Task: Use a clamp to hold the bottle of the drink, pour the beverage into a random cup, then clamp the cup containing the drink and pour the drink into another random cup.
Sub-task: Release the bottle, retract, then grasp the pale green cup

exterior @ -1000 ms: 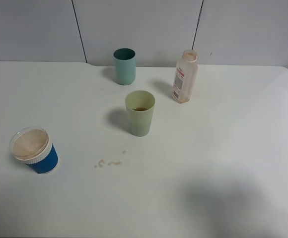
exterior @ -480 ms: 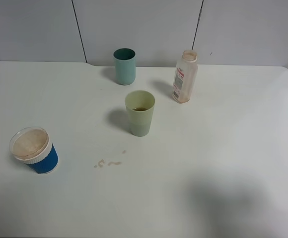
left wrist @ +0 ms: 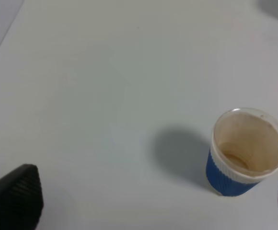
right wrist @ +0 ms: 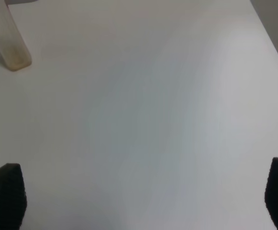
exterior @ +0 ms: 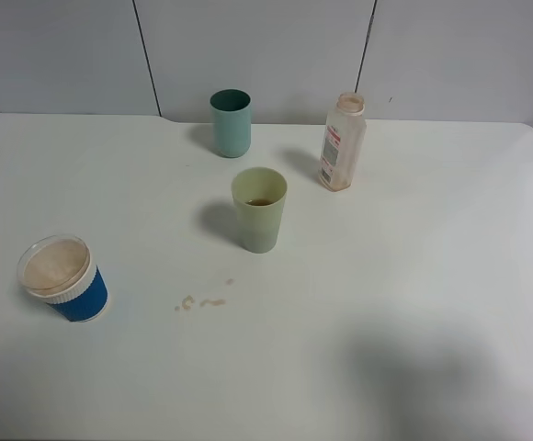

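Note:
The bottle (exterior: 343, 141) stands upright at the back right of the white table (exterior: 432, 230), uncapped and looking nearly empty; its base shows in the right wrist view (right wrist: 8, 42). The pale yellow-green cup (exterior: 259, 209) stands mid-table with a little dark beverage (exterior: 259, 201) at its bottom. The blue cup (exterior: 62, 278) with the white ribbed band sits front left, brownish inside. In the left wrist view it (left wrist: 244, 153) lies ahead of the open left gripper (left wrist: 151, 191). The right gripper (right wrist: 142, 191) is open over bare table. Neither arm shows in the exterior high view.
A darker teal tumbler (exterior: 231, 122) stands at the back, behind the pale cup. Small brownish drips (exterior: 200, 301) mark the table in front of the pale cup. A grey panelled wall (exterior: 266, 55) runs behind the table.
The cups and bottle have not moved. Only the soft shadow on the table at the front right has shifted slightly.

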`<state>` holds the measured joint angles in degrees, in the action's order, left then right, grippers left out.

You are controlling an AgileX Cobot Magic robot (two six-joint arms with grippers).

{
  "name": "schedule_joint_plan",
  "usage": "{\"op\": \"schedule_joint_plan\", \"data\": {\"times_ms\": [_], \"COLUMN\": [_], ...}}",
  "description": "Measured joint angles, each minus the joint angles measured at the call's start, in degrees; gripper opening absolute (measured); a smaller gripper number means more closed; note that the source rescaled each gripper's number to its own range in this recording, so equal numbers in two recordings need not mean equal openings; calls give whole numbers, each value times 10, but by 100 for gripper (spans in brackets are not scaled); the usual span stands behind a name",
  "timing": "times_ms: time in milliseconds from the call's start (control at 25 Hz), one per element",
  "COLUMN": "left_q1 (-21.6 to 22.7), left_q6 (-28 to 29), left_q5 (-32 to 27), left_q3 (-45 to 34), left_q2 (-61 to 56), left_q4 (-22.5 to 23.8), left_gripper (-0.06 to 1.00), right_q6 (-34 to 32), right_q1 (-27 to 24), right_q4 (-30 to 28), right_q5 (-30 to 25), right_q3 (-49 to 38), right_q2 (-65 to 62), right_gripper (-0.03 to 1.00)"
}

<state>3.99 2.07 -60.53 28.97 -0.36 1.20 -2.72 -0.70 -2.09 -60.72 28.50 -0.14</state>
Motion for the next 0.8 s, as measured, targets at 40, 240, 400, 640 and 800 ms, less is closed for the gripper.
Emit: {"op": "schedule_joint_plan", "data": {"times_ms": [40, 240, 400, 640, 800], "left_q1": [0, 0, 0, 0, 0], "left_q6": [0, 0, 0, 0, 0], "left_q5": [0, 0, 0, 0, 0], "left_q3": [0, 0, 0, 0, 0], "left_q2": [0, 0, 0, 0, 0], "left_q4": [0, 0, 0, 0, 0], "left_gripper": [100, 100, 100, 100, 100], "right_q6": [0, 0, 0, 0, 0], "right_q1": [0, 0, 0, 0, 0], "right_q4": [0, 0, 0, 0, 0], "right_q5": [0, 0, 0, 0, 0], "right_q3": [0, 0, 0, 0, 0], "right_q2": [0, 0, 0, 0, 0], "right_gripper": [100, 100, 100, 100, 100]}}
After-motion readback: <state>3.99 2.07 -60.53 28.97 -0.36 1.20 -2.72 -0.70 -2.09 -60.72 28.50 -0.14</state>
